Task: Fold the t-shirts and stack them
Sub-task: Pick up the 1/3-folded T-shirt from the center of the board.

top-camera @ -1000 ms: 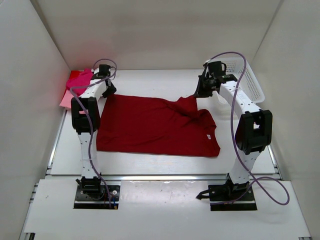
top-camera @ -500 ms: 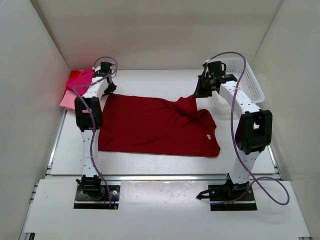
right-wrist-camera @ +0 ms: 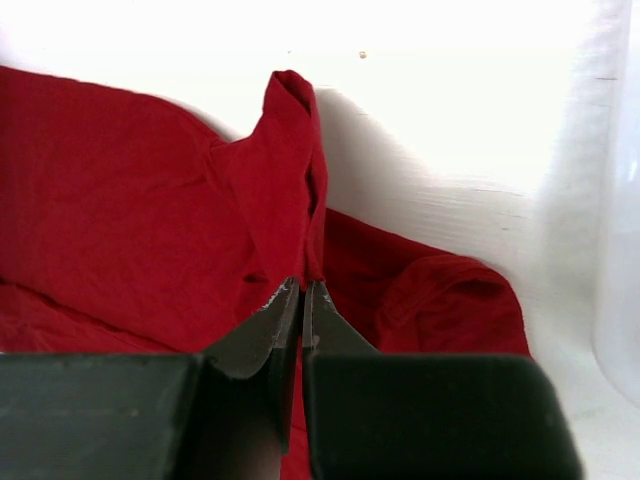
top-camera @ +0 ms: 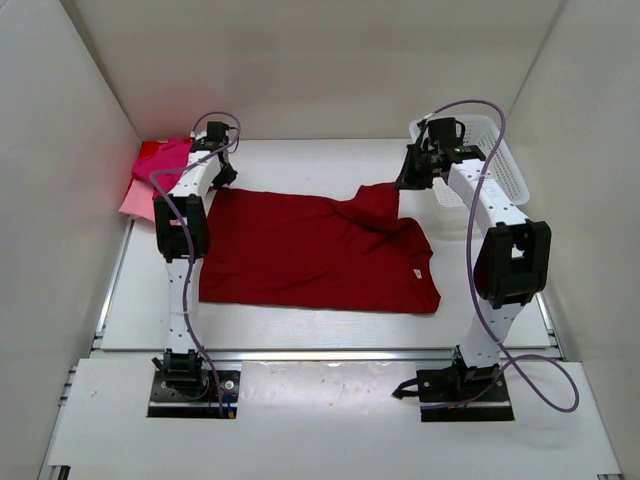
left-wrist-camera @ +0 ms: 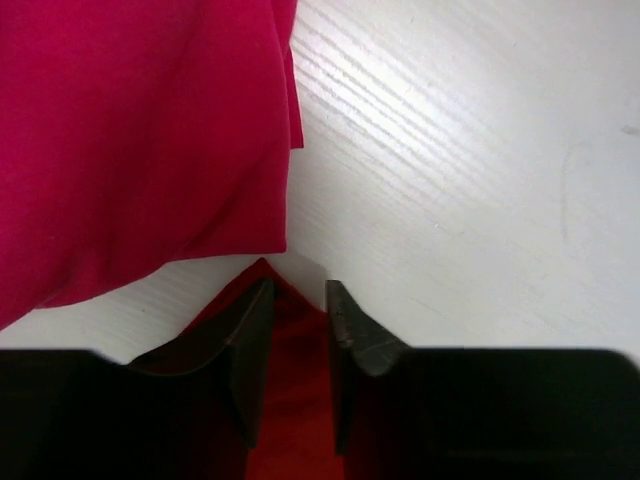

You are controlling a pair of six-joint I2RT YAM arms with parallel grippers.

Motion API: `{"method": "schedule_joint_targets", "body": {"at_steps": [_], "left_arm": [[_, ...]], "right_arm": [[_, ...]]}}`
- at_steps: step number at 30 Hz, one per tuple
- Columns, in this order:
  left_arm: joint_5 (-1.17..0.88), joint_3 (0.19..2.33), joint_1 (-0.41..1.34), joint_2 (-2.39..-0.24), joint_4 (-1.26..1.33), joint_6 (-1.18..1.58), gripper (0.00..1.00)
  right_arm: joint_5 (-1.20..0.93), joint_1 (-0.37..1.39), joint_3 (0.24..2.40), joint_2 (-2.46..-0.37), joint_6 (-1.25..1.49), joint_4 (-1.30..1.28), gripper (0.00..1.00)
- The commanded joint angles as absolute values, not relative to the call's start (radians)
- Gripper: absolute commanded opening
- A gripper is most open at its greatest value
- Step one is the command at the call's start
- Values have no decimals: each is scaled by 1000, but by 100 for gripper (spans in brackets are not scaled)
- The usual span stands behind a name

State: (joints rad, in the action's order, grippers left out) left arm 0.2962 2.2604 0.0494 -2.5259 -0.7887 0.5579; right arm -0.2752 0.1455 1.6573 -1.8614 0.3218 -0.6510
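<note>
Flanking crimson shirt (top-camera: 310, 250): pink shirts (top-camera: 160, 160), basket (top-camera: 512, 170)

No lettering, brand, number or sign can be read anywhere; the one label-like mark is a small pale tag (top-camera: 411, 271) on the dark crimson t-shirt (top-camera: 300, 250), near its right edge; too small to make out.

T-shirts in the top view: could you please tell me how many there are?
3. The dark crimson t-shirt lies spread on the table; the hot pink t-shirt sits in the far-left corner atop the pale pink t-shirt. Others may be hidden there.
</note>
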Motion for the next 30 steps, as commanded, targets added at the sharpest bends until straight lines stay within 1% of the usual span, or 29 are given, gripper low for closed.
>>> {"method": "schedule_joint_targets", "body": {"at_steps": [1, 4, 7, 10, 14, 17, 18, 20, 21, 30], "left_arm": [[310, 2286, 54, -2514, -813, 552, 36], [308, 2304, 52, -2525, -840, 555, 36], [311, 2359, 52, -2556, -882, 557, 38], [308, 2456, 49, -2605, -926, 551, 34], [295, 2470, 46, -2617, -946, 557, 25], [291, 2474, 44, -2615, -940, 561, 14], [293, 2467, 43, -2620, -943, 555, 12], [305, 2477, 46, -2612, -943, 555, 3], [316, 2480, 51, -2617, -942, 557, 0], [296, 2471, 40, -2579, -957, 575, 0]], "right_arm": [[-293, 132, 1689, -1812, 327, -627, 1], [-291, 127, 1698, -1812, 327, -623, 0], [-296, 121, 1713, -1813, 328, -627, 0], [-293, 120, 1716, -1816, 330, -629, 1], [-288, 120, 1709, -1810, 330, -626, 0], [-293, 112, 1698, -1801, 333, -626, 0], [-298, 109, 1700, -1796, 334, -627, 0], [-307, 101, 1694, -1798, 339, -621, 0], [-308, 107, 1690, -1792, 341, -618, 0], [-313, 100, 1683, -1790, 340, -615, 0]]}}
